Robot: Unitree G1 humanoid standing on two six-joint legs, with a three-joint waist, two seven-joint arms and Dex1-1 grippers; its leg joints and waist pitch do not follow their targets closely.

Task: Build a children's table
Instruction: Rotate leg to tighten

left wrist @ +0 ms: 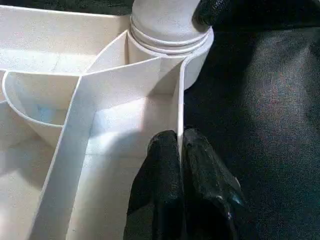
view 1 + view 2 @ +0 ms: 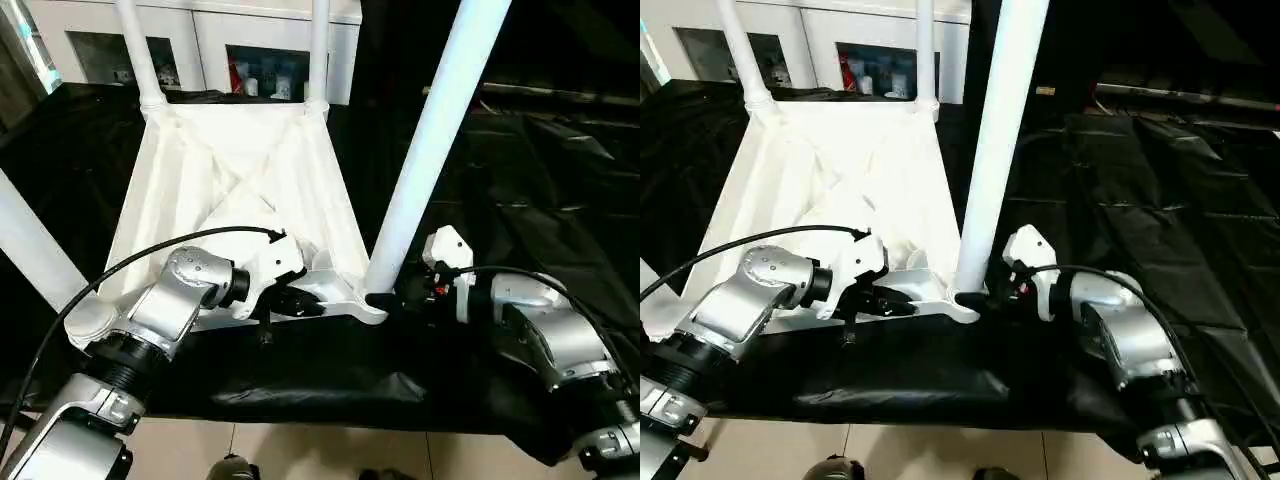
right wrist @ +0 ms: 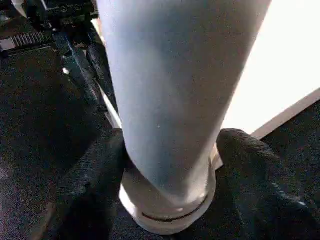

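Lying upside down on the black plastic sheet (image 2: 520,170), the white plastic rectangular tabletop (image 2: 240,180) shows its ribbed underside, with long white tubular legs standing in its corner sockets. The nearest leg (image 2: 425,150) rises tilted from the near right socket. The left gripper (image 1: 181,165) pinches the thin near rim wall, fingers pressed together on it. The right gripper (image 3: 170,180) straddles that leg's flared base, fingers spread either side. The plastic looks light, stiff and slick, so gripping low near the socket seems wisest.

I seem to be in a test room: black sheeting (image 2: 520,190) covers my counter (far back, a white glass-door cabinet (image 2: 200,45)).
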